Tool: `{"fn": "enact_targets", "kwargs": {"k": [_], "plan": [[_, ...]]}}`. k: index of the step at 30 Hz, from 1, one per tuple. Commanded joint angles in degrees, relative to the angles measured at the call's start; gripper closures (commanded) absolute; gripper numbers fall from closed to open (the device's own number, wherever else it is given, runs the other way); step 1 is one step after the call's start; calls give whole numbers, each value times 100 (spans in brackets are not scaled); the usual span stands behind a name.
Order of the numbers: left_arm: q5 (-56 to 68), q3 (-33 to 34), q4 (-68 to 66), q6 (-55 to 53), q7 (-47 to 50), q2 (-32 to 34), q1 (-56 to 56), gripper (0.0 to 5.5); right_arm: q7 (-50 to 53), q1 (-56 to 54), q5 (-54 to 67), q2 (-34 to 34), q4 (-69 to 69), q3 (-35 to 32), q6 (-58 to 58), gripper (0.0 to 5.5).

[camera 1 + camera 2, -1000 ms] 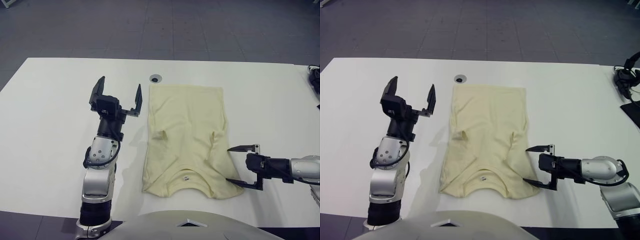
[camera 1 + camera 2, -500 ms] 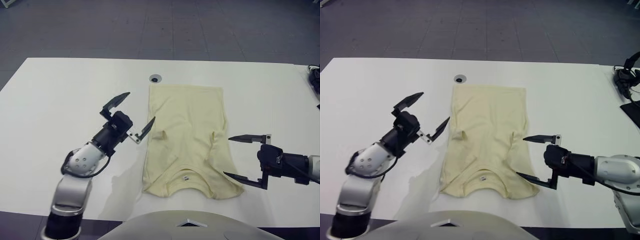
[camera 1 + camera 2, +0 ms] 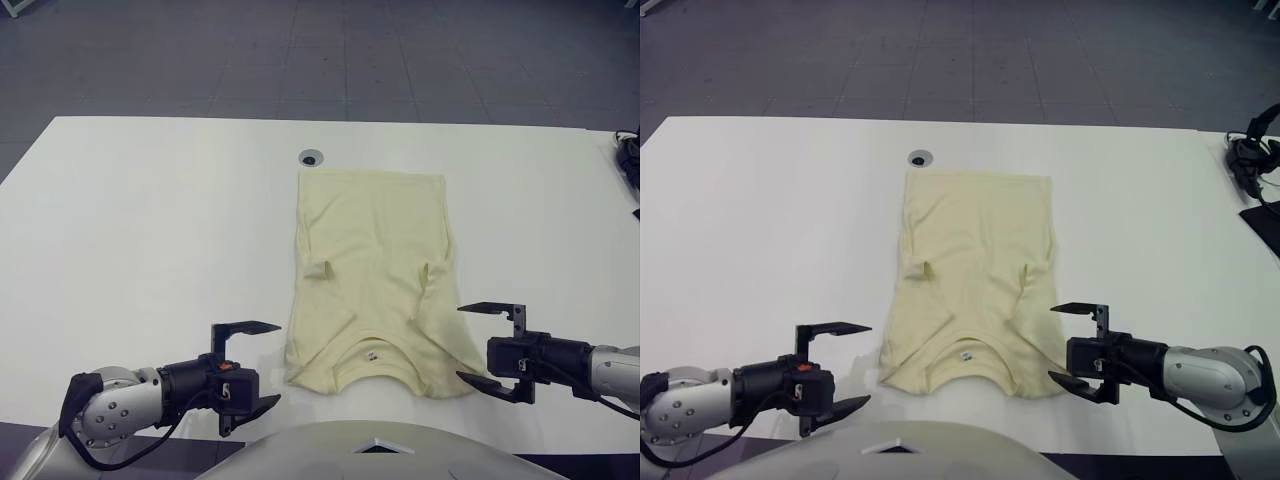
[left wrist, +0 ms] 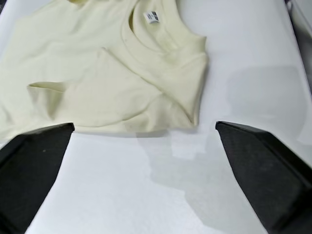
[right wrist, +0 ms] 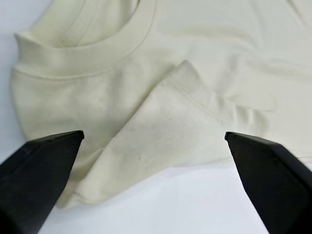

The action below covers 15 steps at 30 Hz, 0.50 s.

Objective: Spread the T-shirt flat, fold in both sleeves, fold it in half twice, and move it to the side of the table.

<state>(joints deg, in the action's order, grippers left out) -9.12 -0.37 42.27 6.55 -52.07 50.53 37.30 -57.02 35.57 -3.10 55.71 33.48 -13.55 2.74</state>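
On the table (image 3: 130,220), a yellow T-shirt (image 3: 372,270) lies sleeves folded in, collar nearest; left claw (image 3: 270,363) and right claw (image 3: 462,342) gape wide beside its shoulders. Risk: grabbing one layer could undo a sleeve

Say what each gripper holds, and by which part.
Nothing held: left gripper and right gripper are open, flanking the T-shirt at its collar end.

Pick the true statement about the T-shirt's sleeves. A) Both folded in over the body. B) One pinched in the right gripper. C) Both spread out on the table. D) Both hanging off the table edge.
A: both sleeves lie folded inward on the T-shirt, and the right gripper stands open.
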Motion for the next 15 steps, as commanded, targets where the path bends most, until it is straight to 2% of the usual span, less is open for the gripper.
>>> {"fn": "enact_targets", "kwargs": {"k": [1,11,15], "plan": [[-566,-363,-154,130,118,3,-5,10,47,-4,-103,-20,42,-34,42,11],[-1955,-1323,-685,134,683,-318,-312,10,45,25,-47,-38,135,-165,61,11],[-2121,-1491,-848,109,756,-326,-408,77,33,36,-21,-49,188,-208,48,10]]}}
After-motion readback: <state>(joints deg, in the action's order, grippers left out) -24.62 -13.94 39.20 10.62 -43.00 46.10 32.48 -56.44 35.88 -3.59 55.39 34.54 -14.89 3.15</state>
